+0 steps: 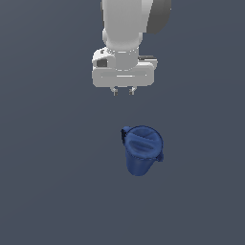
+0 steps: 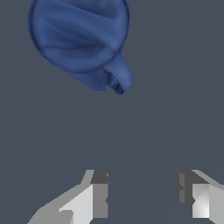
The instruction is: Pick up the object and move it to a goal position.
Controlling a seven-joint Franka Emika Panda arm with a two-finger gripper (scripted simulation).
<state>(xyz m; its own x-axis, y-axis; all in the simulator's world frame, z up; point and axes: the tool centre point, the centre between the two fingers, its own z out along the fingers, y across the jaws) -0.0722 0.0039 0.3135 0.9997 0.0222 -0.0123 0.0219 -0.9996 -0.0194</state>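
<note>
The object is a dark blue pitcher (image 1: 142, 148) with a round lid, standing on the grey floor a little to the exterior view's right of the middle. Its handle shows in the wrist view (image 2: 119, 75), sticking out from the lidded body (image 2: 78, 33). My gripper (image 1: 123, 91) hangs from the white arm above and behind the pitcher, apart from it. Its two fingers stand apart with nothing between them, as the wrist view (image 2: 142, 194) shows.
A plain dark grey floor (image 1: 48, 191) lies all around the pitcher. No other objects or goal marker show in either view.
</note>
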